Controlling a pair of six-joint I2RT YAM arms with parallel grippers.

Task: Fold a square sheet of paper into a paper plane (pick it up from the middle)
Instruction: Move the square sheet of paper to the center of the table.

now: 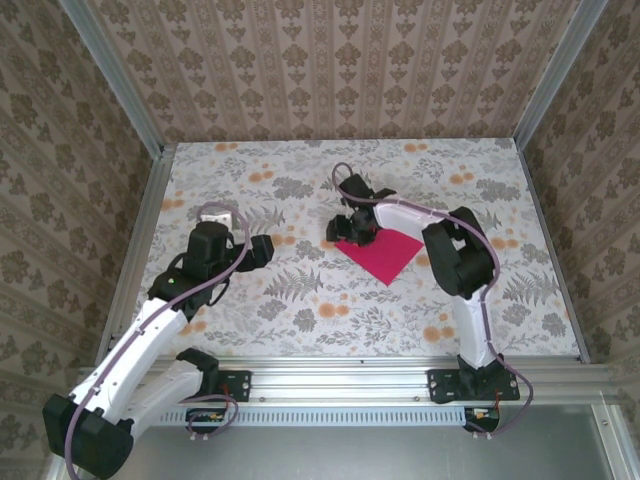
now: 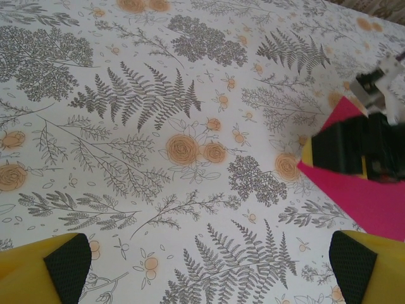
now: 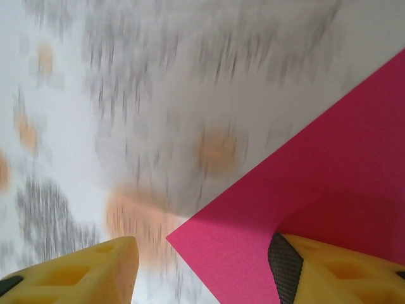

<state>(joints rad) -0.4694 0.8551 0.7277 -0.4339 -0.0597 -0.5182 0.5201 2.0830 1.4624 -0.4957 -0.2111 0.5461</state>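
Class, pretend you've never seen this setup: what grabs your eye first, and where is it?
The bright magenta square sheet of paper jumps out, lying right of centre on the floral tablecloth. The right claw straddles its left corner, jaws apart; the left claw hangs wide open over bare cloth to its left.

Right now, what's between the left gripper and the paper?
Bare floral tablecloth lies between the left gripper and the square sheet of paper, in the top view.
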